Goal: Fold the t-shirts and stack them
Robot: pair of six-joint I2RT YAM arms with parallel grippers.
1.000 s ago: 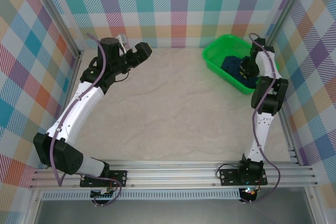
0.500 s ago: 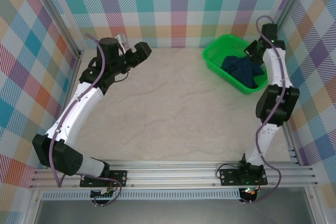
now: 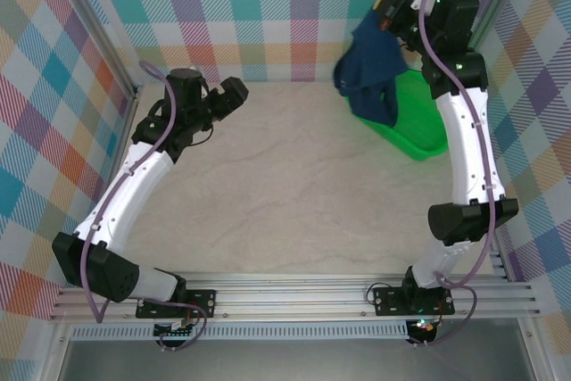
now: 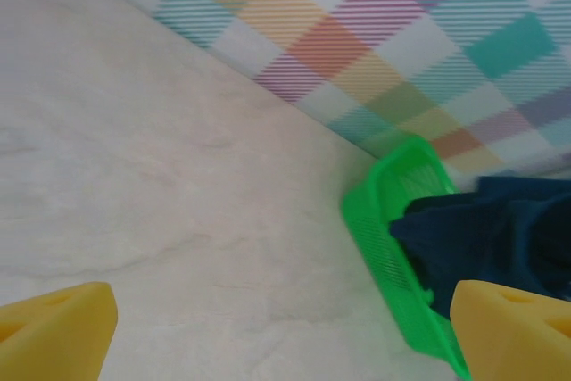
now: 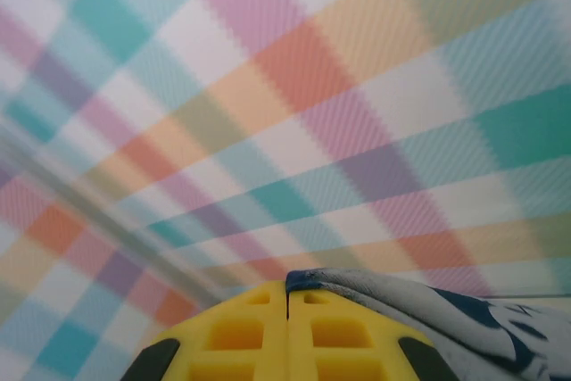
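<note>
Left end effector (image 3: pixel 234 92) hovers over the far-left part of the surface (image 3: pixel 294 202), fingers wide apart and empty. We see no hazard there, except that it is well apart from the cloth and could not catch it.

Farther back, the green basket (image 3: pixel 421 138) sits in the far right corner. The navy t-shirt (image 3: pixel 368 69) hangs bunched above its left rim. Farthest and highest is the right end effector (image 3: pixel 393 17), up near the back wall, fingers pressed together on a fold of the cloth.

Risks, as we judge them:
- The pinch takes only a small bit of fabric, so the shirt's own weight could pull it free on the swing toward the middle.
- The low hem may be touching the basket — hard to tell from above — and could drag or tip it.
- A shirt this bunched will likely land crumpled.

Versus a second ago: the right arm was down in the basket with the shirt lying inside — now both are up. The left arm has barely shifted.
</note>
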